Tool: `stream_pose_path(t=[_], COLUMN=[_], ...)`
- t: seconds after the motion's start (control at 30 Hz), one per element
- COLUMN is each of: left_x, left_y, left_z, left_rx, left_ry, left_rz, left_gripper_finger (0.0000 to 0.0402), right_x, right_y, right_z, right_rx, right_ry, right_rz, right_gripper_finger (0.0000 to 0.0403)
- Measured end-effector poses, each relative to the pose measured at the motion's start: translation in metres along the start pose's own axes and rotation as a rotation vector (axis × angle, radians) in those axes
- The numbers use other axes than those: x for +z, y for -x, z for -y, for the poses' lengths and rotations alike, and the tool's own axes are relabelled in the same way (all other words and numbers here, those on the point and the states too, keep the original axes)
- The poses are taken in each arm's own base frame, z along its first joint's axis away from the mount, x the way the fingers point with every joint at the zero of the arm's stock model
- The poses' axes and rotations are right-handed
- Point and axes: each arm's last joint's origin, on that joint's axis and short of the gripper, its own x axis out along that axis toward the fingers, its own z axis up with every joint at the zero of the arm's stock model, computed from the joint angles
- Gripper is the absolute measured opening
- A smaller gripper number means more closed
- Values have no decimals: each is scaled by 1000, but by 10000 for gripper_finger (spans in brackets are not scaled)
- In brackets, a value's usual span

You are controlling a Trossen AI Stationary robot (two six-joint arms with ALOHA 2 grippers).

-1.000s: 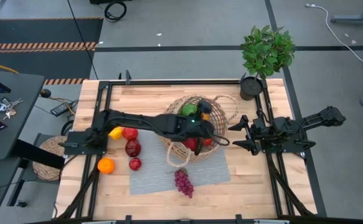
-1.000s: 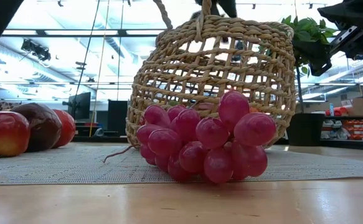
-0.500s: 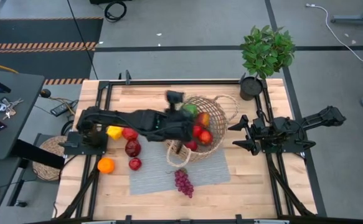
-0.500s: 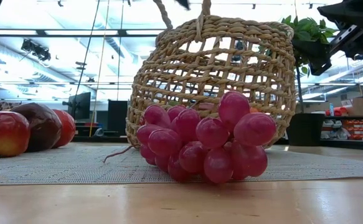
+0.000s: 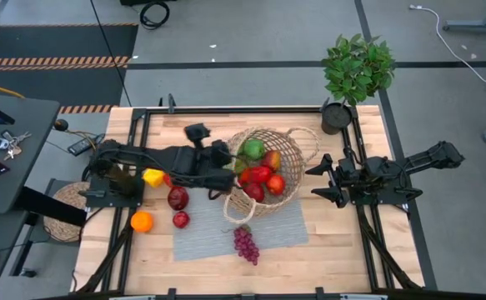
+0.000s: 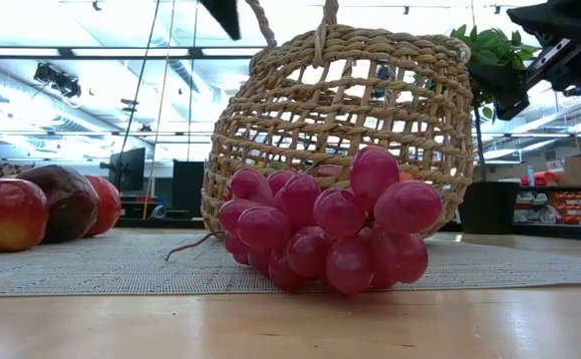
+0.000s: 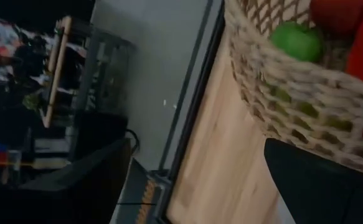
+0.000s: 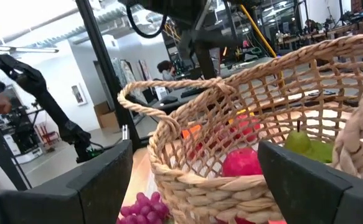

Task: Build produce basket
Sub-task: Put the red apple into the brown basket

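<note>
We've pulled left gripper (image 5: 226,158) back from basket (image 5: 297,158) (produce (image 5: 259,173) inside); both jaws spread, empty.

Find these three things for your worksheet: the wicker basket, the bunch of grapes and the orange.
Basket (image 5: 292,147): high view, on its far woven rim.
Grapes (image 6: 340,214): low view, on a middle grape of the bunch.
Orange (image 5: 142,222): high view, on the centre of the fruit.

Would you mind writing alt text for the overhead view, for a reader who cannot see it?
A wicker basket holding a green pear and red fruit sits mid-table, with the left gripper open just beside its left rim. Grapes, an orange and apples lie outside it; the right gripper waits open at the right.
</note>
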Motion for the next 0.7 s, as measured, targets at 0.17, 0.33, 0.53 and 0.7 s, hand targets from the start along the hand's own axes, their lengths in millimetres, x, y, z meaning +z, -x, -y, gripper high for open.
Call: stream_pose_path(t=[0.17,0.33,0.53,0.7], left_x=[-39,-79,-114,-135], left_y=[8,5,-4,-13], left_z=[-4,2,24,30], left_rx=[-30,-221,-335,-309], left_ry=[145,306,355,346], left_rz=[-17,-193,-431,-496], left_gripper_finger=[375,375,375,373], right_x=[0,-1,-1,-1], right_y=[0,0,0,0], right_z=[0,0,0,0], right_rx=[-1,-2,-1,-2], right_ry=[1,1,1,1], right_rz=[-4,-7,-7,-7], right_gripper_finger=[348,348,348,348])
